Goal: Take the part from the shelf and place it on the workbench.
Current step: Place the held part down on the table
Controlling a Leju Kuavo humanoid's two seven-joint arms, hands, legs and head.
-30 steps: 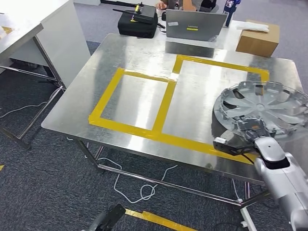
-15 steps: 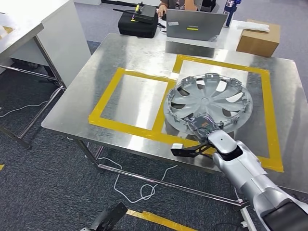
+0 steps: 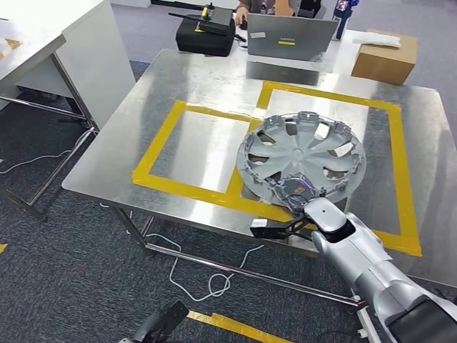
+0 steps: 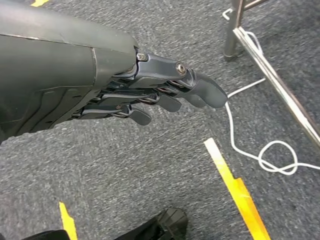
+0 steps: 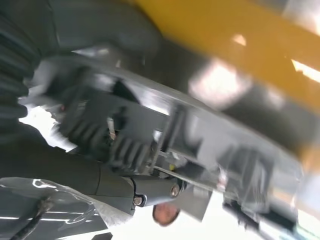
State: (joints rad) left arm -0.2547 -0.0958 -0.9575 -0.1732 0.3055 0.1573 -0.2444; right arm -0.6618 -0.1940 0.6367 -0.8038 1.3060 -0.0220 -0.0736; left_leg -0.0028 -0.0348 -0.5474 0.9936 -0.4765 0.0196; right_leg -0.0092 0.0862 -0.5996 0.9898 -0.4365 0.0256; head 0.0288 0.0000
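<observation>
**Desk:** What did the frame catch?

**Photographer:** The right robot hand [image 3: 295,190] gripped the near rim of a silver wheel cover [image 3: 302,158], its fingers curled over the edge, right of centre in the head view. The cover was tilted, far edge raised, near edge low over the steel tabletop [image 3: 161,93]. I could not tell whether it touched the surface.

**Desk:** What had changed?

**Photographer:** A second before, the cover hung at the right edge of the frame, partly cut off. Since then the arm had swung it leftward across the tabletop, and in the last half second it drifted slightly further left and settled lower. It sat over the larger yellow tape rectangle [image 3: 396,171], its left rim overlapping the tape strip [image 3: 245,153] that divides the two marked squares.

**Desk:** And the other arm?

**Photographer:** The left robot hand [image 4: 158,97] hung over the grey carpet [image 4: 113,170] near a white cable [image 4: 260,155], fingers straight, close together, holding nothing.

**Desk:** Meaning for the job?

**Photographer:** The carry looked nearly finished. What seemed left was to lay the cover flat and let go, perhaps nudging it right to clear the dividing strip.
</observation>
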